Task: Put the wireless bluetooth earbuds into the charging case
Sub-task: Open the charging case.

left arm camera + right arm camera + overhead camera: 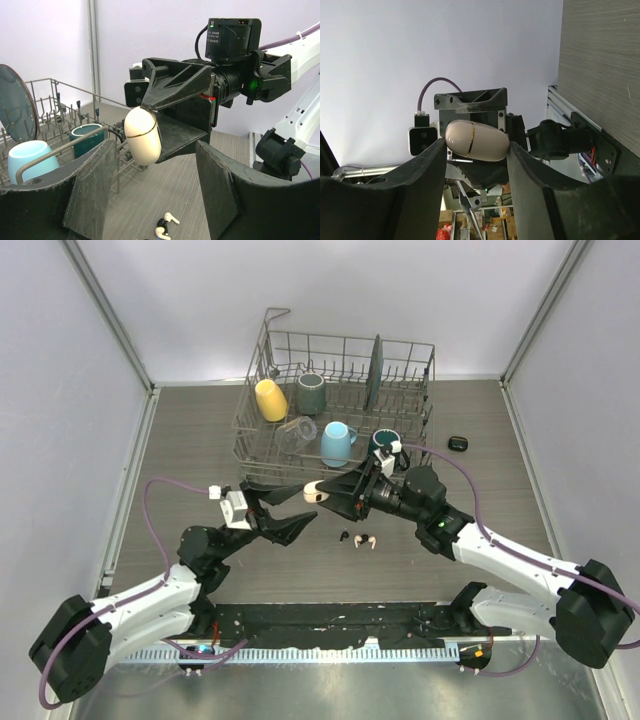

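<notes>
The charging case point(476, 140) is a cream-white oval with a gold seam and its lid is closed. My right gripper point(476, 146) is shut on it, holding it in the air above the table point(312, 492). My left gripper point(154, 150) is open and faces it, one finger on either side of the case point(142, 135) without touching it. The earbuds point(168, 225) point(357, 539), two black and two cream-white, lie on the table below. In the top view they lie just in front of both grippers.
A wire dish rack point(340, 400) stands at the back with a yellow cup point(270, 400), a grey mug point(311, 392), a light blue mug point(337, 443), a dark teal mug point(384, 443) and an upright plate point(376, 370). A small black case point(458, 443) lies at the right.
</notes>
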{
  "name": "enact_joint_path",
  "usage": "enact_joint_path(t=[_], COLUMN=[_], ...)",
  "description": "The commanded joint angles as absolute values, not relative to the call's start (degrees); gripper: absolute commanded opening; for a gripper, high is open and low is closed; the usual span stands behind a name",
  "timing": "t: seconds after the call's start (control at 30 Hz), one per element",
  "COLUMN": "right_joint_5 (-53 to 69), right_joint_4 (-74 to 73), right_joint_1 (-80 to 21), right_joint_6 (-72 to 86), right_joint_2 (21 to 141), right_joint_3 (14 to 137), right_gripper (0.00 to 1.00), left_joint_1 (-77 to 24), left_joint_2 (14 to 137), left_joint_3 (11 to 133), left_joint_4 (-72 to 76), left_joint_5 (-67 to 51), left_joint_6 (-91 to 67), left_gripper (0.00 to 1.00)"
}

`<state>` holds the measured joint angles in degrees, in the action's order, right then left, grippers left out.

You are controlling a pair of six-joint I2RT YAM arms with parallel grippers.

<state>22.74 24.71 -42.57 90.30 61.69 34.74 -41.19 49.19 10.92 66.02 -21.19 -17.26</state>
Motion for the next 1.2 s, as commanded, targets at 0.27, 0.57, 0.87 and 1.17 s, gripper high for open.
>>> enact_joint_path(t=[0.27, 0.57, 0.87, 1.17], right_joint_5=[26.2, 25.8, 23.6, 23.1], right_joint_4=[27.2, 28.6, 36.2, 37.9], right_joint_1=[-43.4, -43.9, -44.7, -45.1], right_joint_6=[89.1, 89.1, 88.8, 87.9], right_joint_2=[62.6, 62.3, 62.2, 63.0], right_joint_3=[39.2, 38.8, 36.3, 34.7], right_gripper=[0.01, 0.01, 0.01, 0.01], left_joint_1=[-41.3, -41.5, -42.0, -42.6], left_joint_2=[51.9, 51.9, 55.2, 57.6], left_joint_3=[15.1, 15.6, 16.3, 16.7], left_joint_4=[69.2, 69.5, 73.6, 78.7], left_joint_5=[-23.1, -21.6, -21.3, -19.4], left_joint_6=[-15.1, -14.9, -17.6, -19.1], left_gripper=[0.67, 0.61, 0.54, 0.54])
